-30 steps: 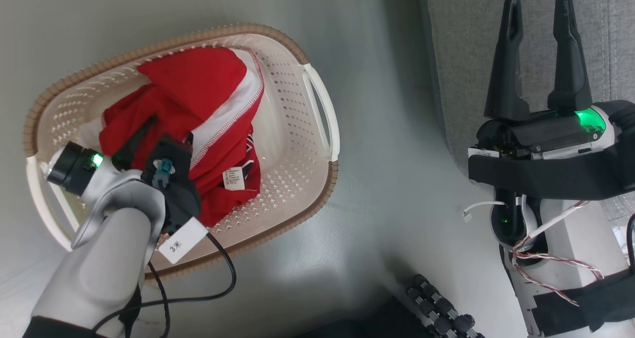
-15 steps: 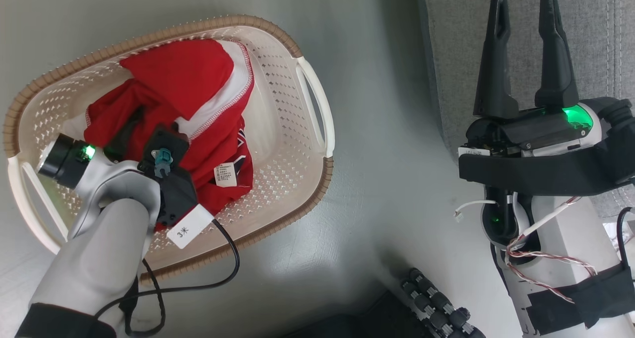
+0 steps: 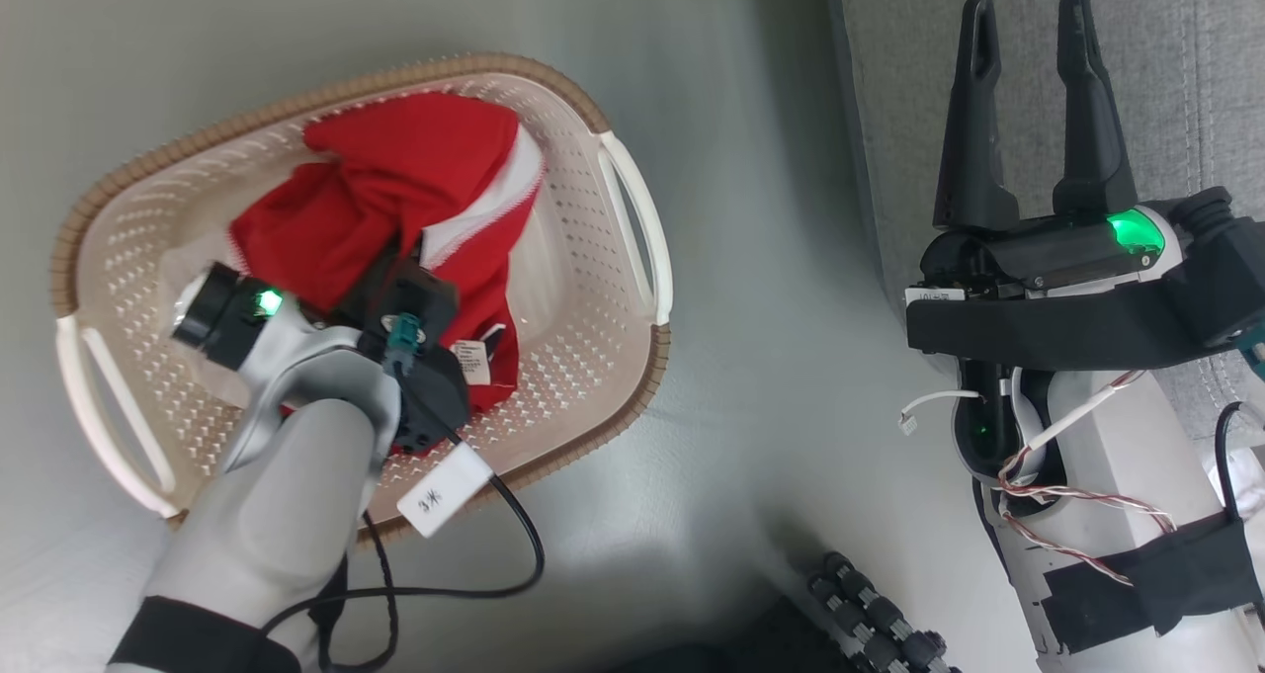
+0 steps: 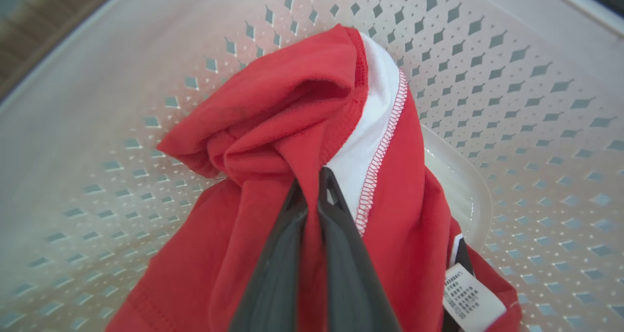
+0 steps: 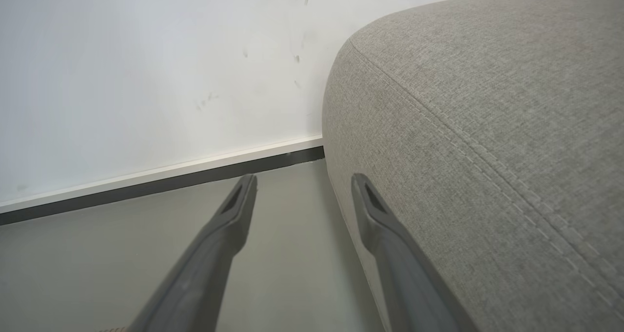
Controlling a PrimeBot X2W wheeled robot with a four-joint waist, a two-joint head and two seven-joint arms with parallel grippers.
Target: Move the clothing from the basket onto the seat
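1 tool (image 4: 312, 178) (left) pinches the clothing (image 4: 287, 103)

Clothing (image 3: 395, 189) sits in basket (image 3: 568, 258), left of seat (image 3: 1186, 60).

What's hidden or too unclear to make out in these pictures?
Left wrist view: the print on the label is too small and blurred to read.
Head view: the left arm and the top red garment hide whatever lies beneath in the basket.
Head view: the seat is cut off by the top and right edges.
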